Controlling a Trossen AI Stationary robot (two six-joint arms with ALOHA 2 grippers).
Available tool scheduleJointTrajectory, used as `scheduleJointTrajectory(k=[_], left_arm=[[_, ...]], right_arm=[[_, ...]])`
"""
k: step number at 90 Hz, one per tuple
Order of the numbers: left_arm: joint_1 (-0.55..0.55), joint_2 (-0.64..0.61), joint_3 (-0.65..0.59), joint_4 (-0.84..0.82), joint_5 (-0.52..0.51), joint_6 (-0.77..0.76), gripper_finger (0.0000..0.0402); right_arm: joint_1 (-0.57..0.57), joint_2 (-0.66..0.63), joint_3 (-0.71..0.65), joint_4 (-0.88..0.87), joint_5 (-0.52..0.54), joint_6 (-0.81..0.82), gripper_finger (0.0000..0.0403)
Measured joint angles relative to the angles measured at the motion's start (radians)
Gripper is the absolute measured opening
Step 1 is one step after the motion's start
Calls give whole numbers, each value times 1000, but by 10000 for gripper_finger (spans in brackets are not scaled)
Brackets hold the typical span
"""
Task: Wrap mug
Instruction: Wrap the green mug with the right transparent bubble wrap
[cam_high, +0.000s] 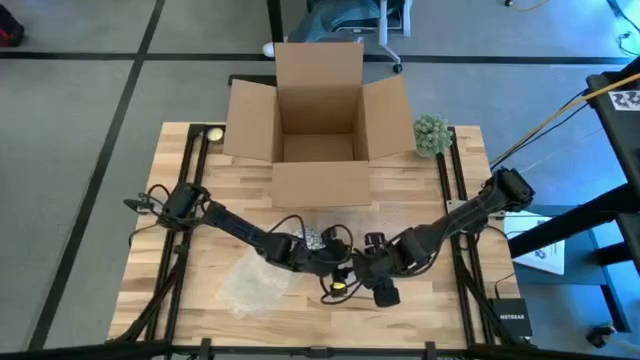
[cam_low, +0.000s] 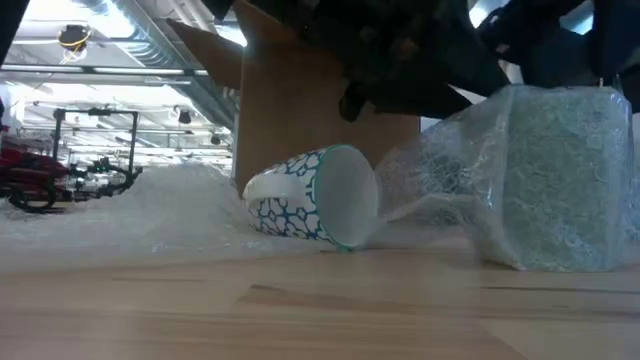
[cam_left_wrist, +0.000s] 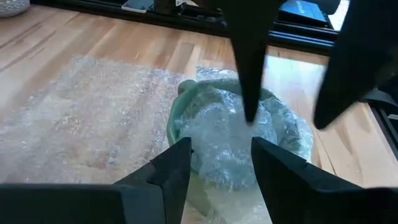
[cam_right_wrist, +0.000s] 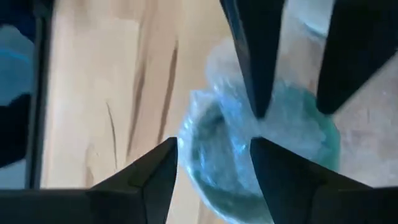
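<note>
Between the two arms, near the front middle of the worktop (cam_high: 190, 215), both sets of fingers meet over the mug (cam_left_wrist: 233, 134); the left gripper (cam_left_wrist: 217, 158) has its fingers parted, one on each side of the bubble wrap (cam_left_wrist: 93, 118) bunched over the mug's mouth, though whether they press it I cannot tell; the right gripper (cam_right_wrist: 214, 165) stands likewise parted over the same rim, holding nothing that I can make out.

From the low camera the mug (cam_low: 315, 200) stands upright at the right, covered in bubble wrap; a patterned cup lies on its side just beside it. Most of the sheet (cam_high: 255, 280) trails off on the left arm's side.

Both grippers look about equally near, so I judge the coming move turns on the mug standing straight ahead of each, mouth up to them. An open cardboard box (cam_high: 320, 120) waits behind.
</note>
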Motion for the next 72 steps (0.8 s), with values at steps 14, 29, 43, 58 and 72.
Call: scheduleJointTrajectory(k=[14, 29, 43, 58, 72], left_arm=[[0, 0, 0, 3, 0, 9, 153], [0, 0, 0, 2, 0, 9, 153], [-4, -1, 0, -3, 1, 14, 153], [-13, -47, -1, -79, 11, 3, 153], [-41, -122, -1, -214, 6, -56, 153]], right_arm=[[0, 36, -54, 33, 0, 0, 191], [13, 77, -78, 54, 13, -2, 189], [49, 77, -79, 59, 65, -51, 152], [74, 77, -79, 43, 53, -66, 67], [111, 77, -79, 40, 48, -94, 14]])
